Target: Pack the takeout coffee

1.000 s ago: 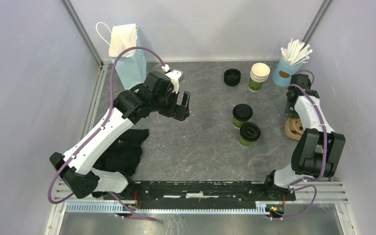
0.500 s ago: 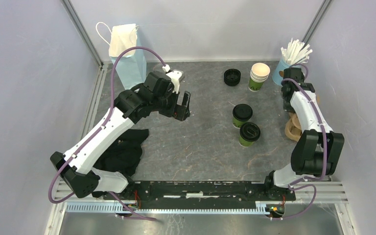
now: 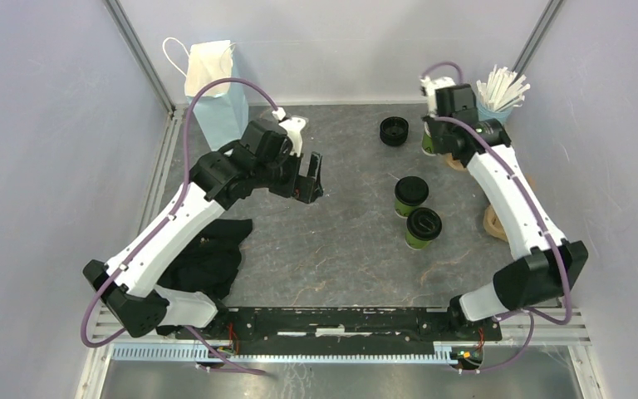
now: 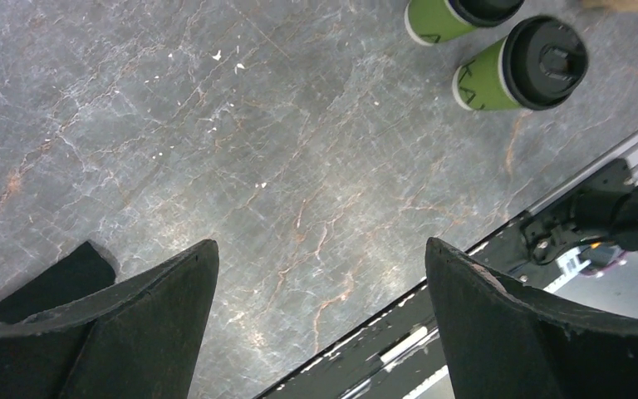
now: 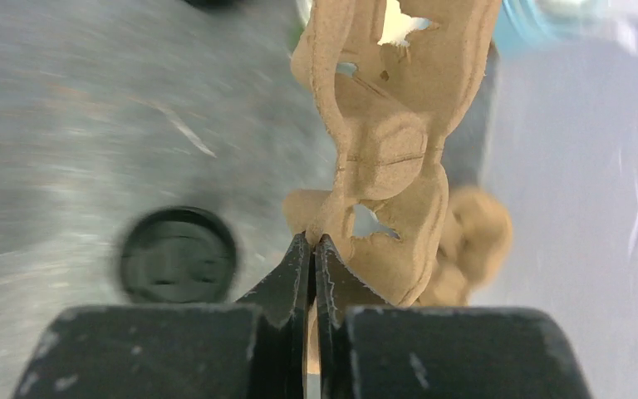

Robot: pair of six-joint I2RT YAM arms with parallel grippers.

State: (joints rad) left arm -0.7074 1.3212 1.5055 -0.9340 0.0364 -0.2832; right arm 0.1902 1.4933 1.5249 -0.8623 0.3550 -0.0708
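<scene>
Two end effectors, two states. The right end effector (image 5: pixel 314 249) is pinched closed on the thin edge of a brown moulded-pulp cup carrier (image 5: pixel 386 158), holding it over the far right of the surface (image 3: pixel 341 241), near a cup of white straws (image 3: pixel 503 87). The left end effector (image 4: pixel 320 249) hovers with its jaws spread wide, gripping nothing. Between the arms, the far coffee cup (image 3: pixel 410 196) and the near coffee cup (image 3: pixel 423 227) stand upright and lidded, just beside each other, right of centre.
</scene>
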